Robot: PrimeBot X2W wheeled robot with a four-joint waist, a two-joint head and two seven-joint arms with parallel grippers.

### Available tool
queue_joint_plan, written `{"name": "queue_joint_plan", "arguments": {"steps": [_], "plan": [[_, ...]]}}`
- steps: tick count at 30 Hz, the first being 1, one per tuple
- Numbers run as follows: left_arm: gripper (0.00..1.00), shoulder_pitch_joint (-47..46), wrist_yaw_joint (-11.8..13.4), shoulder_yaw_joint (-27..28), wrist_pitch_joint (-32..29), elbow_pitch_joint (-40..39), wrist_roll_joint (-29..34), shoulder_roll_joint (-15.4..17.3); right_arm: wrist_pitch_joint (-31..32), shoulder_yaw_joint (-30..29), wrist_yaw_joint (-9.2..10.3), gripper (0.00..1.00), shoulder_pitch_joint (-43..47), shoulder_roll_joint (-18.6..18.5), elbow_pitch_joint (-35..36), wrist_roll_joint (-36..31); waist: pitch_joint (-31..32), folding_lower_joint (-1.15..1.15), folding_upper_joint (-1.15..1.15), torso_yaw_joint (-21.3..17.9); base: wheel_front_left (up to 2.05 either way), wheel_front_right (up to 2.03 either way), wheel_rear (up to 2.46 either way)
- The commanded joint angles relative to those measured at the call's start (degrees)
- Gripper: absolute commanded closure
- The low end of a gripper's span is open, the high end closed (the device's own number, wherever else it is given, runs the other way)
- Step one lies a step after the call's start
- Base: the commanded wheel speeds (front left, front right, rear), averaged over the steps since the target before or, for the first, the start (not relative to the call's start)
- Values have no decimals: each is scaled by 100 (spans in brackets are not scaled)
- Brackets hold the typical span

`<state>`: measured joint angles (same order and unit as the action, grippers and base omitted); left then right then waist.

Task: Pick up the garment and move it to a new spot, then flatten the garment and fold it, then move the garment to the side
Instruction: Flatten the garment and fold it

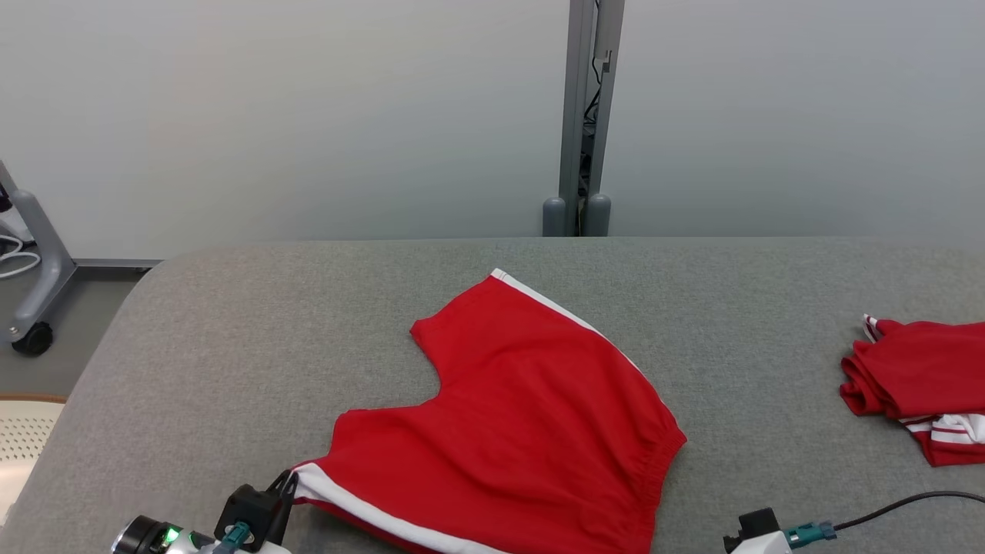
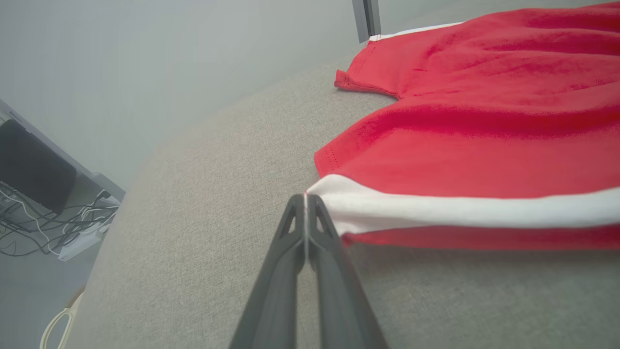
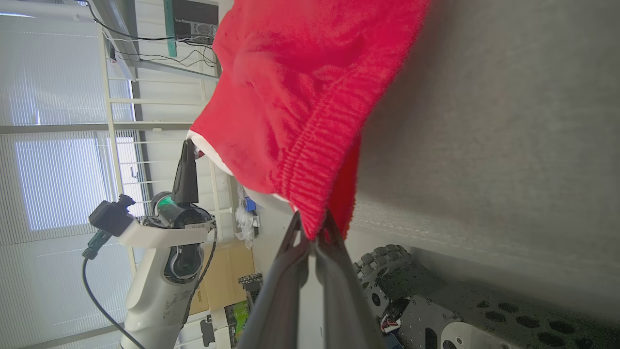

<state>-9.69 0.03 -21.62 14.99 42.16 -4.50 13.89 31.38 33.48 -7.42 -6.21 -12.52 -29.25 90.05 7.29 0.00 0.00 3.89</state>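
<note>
Jaws on both arms are pinched shut on the garment [image 1: 508,400], a pair of red shorts with a white side stripe and a gathered waistband. It lies spread across the near middle of the grey table [image 1: 231,323], one leg reaching toward the far edge, the other toward the robot's left, and its nearest part runs out of the head view at the bottom.

The left gripper [image 2: 305,196] holds the very corner of the white-striped leg hem between its closed tips. In the left wrist view that corner sits slightly raised, with a shadow on the table under it. The head view shows the same gripper at the lower left, its tips at the hem corner.

The right gripper [image 3: 312,228] clamps the ribbed waistband at its corner, and the cloth there stands off the table's front edge, above the robot's wheeled base.

A second red garment [image 1: 916,385] lies bunched at the table's right side, well apart from the first.
</note>
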Motion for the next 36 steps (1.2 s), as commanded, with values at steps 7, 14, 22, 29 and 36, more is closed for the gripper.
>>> {"name": "queue_joint_plan", "arguments": {"steps": [7,14,22,29,36], "plan": [[100,-398,123,298,18,-201,-50,129,-264,-319,-13,100,-184,35,200,102,-205,0,0,-215,0,0,0],[100,-903,59,408,19,-205,5,151,-343,-563,-13,100,-356,212,397,237,-465,0,0,-523,0,0,0],[100,-1514,-116,385,19,5,87,251,-344,-726,-13,100,-620,485,581,264,-752,0,0,-955,0,0,0],[100,-2276,-301,466,19,473,68,498,-497,-788,-13,100,-971,769,801,171,-1171,0,0,-1467,0,0,0],[100,-3249,-490,284,18,1128,253,734,-723,-545,-13,100,-1442,928,773,98,-1699,0,0,-1926,0,0,0]]}}
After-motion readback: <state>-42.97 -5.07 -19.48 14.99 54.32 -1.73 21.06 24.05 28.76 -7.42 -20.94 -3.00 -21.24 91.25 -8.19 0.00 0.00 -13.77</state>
